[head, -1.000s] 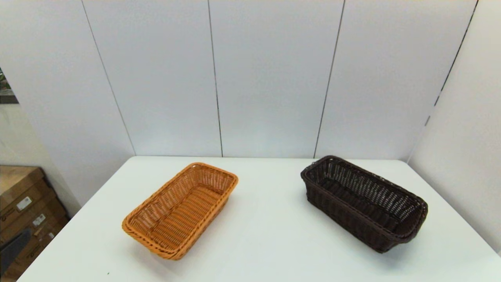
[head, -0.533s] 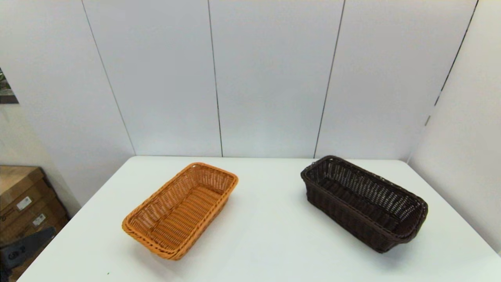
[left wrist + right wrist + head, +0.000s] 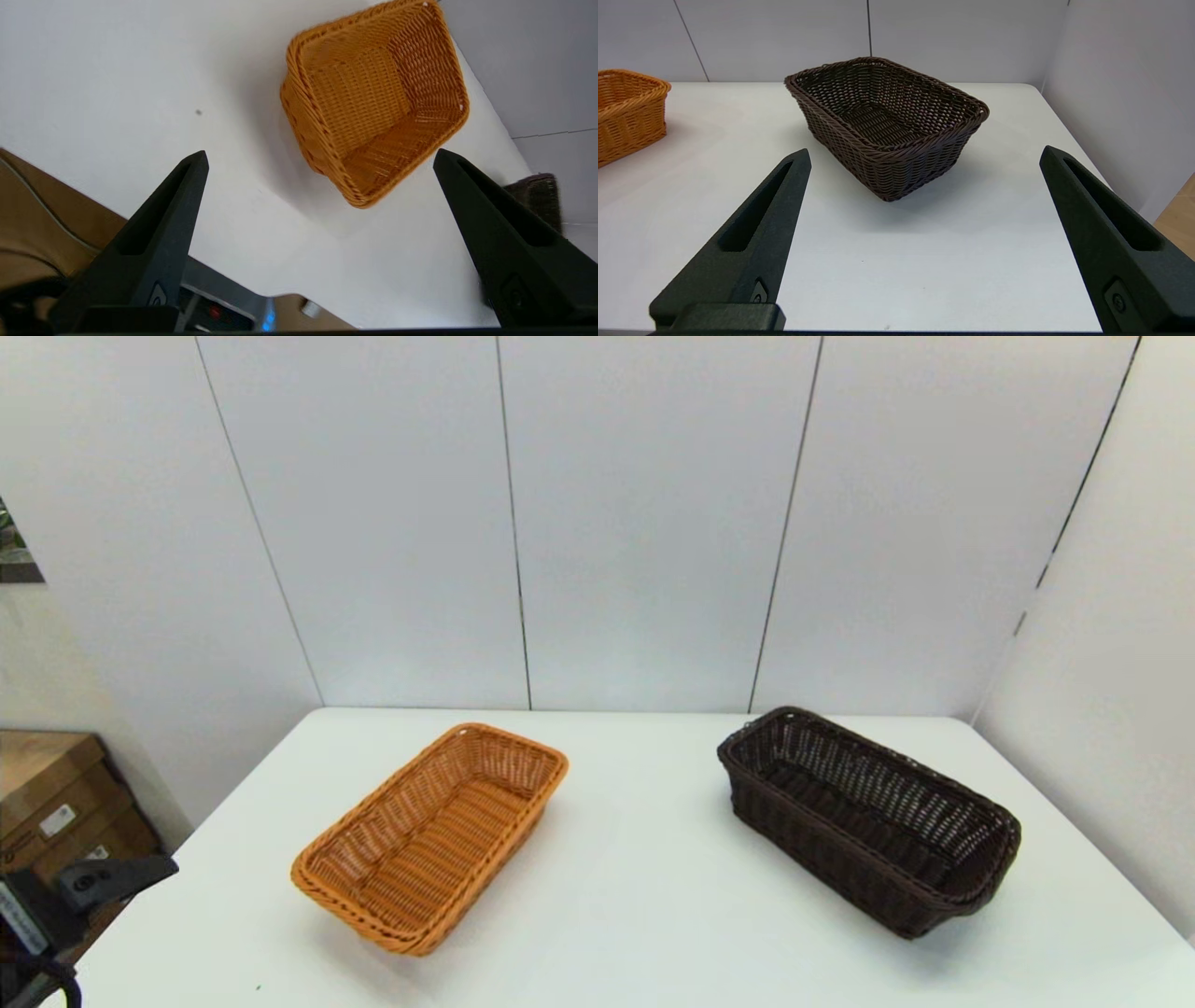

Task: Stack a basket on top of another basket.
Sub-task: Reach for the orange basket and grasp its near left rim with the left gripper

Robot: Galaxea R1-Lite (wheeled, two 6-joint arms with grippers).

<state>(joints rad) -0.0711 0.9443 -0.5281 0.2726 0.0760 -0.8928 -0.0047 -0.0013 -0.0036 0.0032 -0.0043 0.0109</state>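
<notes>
Dark basket (image 3: pixel 868 819): rectangular, open-weave wicker, braided rim.
Orange basket (image 3: pixel 431 834): same form, tighter weave.
Left gripper (image 3: pixel 319 157): fingers spread, empty.
Right gripper (image 3: pixel 924 155): likewise spread.

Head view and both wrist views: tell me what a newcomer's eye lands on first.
Two woven baskets sit apart on the white table: the orange basket on the robot's left, the dark brown basket on its right, both empty. The left pincer hangs open above the table's left edge, looking down at the orange basket. The right pincer is open too, facing the dark basket from the near side.
</notes>
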